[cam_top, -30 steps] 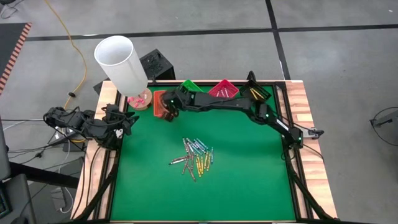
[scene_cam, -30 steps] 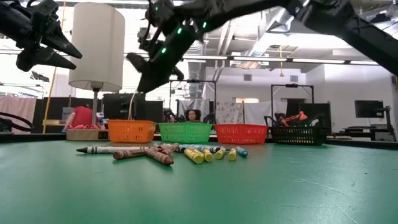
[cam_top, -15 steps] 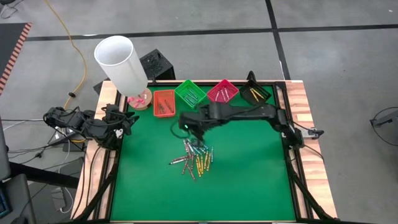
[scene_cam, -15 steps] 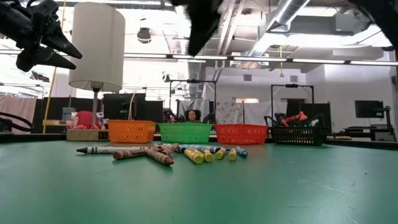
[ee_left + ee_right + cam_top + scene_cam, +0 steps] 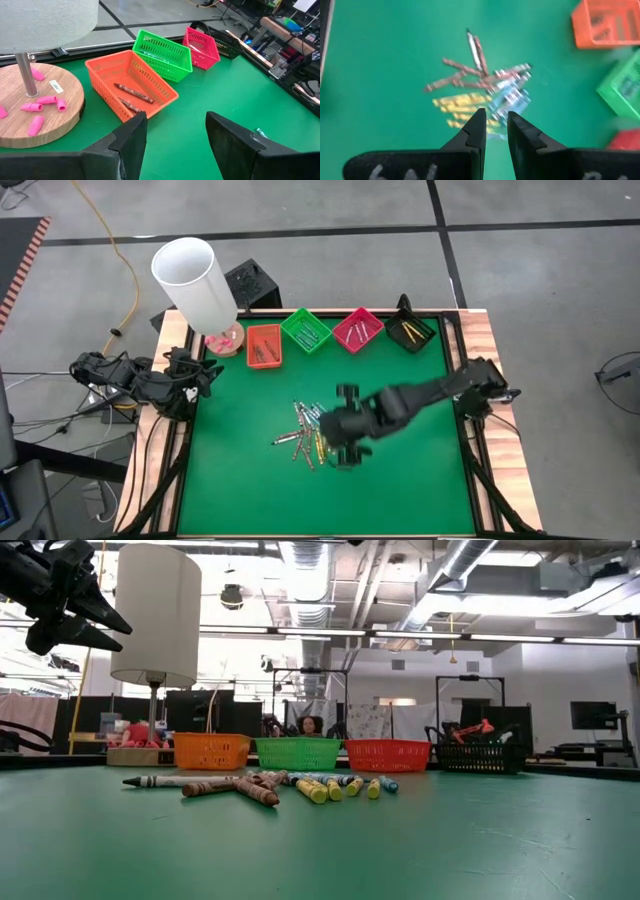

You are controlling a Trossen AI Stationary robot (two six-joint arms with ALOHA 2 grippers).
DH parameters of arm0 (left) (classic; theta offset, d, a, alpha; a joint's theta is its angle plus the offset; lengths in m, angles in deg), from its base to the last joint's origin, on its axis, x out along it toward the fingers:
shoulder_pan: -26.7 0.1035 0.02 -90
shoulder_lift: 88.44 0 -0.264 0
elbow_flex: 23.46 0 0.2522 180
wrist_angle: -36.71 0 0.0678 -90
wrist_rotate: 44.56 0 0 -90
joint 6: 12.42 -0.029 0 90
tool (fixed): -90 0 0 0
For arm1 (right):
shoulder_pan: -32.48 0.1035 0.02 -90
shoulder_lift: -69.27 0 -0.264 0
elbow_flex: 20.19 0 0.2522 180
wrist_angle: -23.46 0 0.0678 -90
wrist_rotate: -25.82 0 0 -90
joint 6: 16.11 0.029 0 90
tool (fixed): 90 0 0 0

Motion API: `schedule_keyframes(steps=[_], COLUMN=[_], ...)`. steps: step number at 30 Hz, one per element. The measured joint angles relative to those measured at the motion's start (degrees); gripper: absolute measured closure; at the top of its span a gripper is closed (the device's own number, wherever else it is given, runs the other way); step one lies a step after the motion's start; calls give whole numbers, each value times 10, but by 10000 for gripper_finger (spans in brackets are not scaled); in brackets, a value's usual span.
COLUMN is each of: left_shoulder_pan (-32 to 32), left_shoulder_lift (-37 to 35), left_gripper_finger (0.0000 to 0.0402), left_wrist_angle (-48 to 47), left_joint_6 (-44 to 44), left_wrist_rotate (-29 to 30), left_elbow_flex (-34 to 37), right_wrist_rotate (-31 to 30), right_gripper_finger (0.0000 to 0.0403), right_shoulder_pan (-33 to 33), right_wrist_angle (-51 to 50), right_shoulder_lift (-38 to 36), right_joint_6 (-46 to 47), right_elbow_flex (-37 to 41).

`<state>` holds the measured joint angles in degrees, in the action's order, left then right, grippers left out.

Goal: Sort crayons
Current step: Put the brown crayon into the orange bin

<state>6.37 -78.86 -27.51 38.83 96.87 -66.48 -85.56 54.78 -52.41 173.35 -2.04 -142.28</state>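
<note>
Right gripper (image 5: 343, 442): narrow gap, empty, above the crayon pile (image 5: 312, 435).
Left gripper (image 5: 175, 132): wide, beside the lamp (image 5: 196, 285).

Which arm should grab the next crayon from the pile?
The right: its gripper hangs over the crayons, empty, fingers narrowly apart. The left gripper waits at the table's far-left edge by the lamp.
</note>
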Motion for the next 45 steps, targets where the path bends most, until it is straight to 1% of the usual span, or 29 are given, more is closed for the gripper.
schedule_keyframes(steps=[4, 7, 8, 10, 14, 17, 19, 21, 24, 29, 32, 34, 40, 42, 45], left_shoulder_pan=[0, 0, 0, 0, 0, 0, 0, 0, 0, 0, 0, 0, 0, 0, 0], left_shoulder_lift=[0, 0, 0, 0, 0, 0, 0, 0, 0, 0, 0, 0, 0, 0, 0], left_gripper_finger=[210, 210, 210, 210, 210, 210, 210, 210, 210, 210, 210, 210, 210, 210, 210], left_wrist_angle=[0, 0, 0, 1, 2, 3, 3, 3, 3, 3, 3, 4, 4, 4, 4], left_joint_6=[0, 0, 0, 0, 3, 9, 18, 20, 21, 22, 22, 22, 28, 33, 35], left_wrist_rotate=[1, 1, 1, 0, -17, -21, -21, -21, -27, -28, -28, -27, -28, -27, -28], left_elbow_flex=[0, 0, 0, 0, 0, 0, 0, 0, 0, 0, 0, 0, 0, 0, 0], right_wrist_rotate=[-23, -14, -9, -5, 15, -3, -4, 17, 44, 55, 100, 116, 123, 125, 124], right_gripper_finger=[326, 326, 326, 326, 326, 326, 326, 326, 326, 326, 326, 326, 324, 319, 309], right_shoulder_pan=[16, 11, 7, 1, -7, -19, -33, -46, -55, -58, -65, -65, -62, -64, -65], right_wrist_angle=[171, 283, 315, 342, 349, 336, 328, 325, 330, 318, 323, 317, 337, 337, 362], right_shoulder_lift=[-4, -3, -3, -3, -3, -3, -3, -3, 9, 35, 57, 74, 115, 118, 114], right_joint_6=[22, 31, 40, 64, 132, 218, 277, 317, 338, 340, 315, 288, 248, 240, 225], right_elbow_flex=[105, 167, 182, 197, 206, 206, 206, 206, 206, 206, 205, 206, 201, 204, 201])
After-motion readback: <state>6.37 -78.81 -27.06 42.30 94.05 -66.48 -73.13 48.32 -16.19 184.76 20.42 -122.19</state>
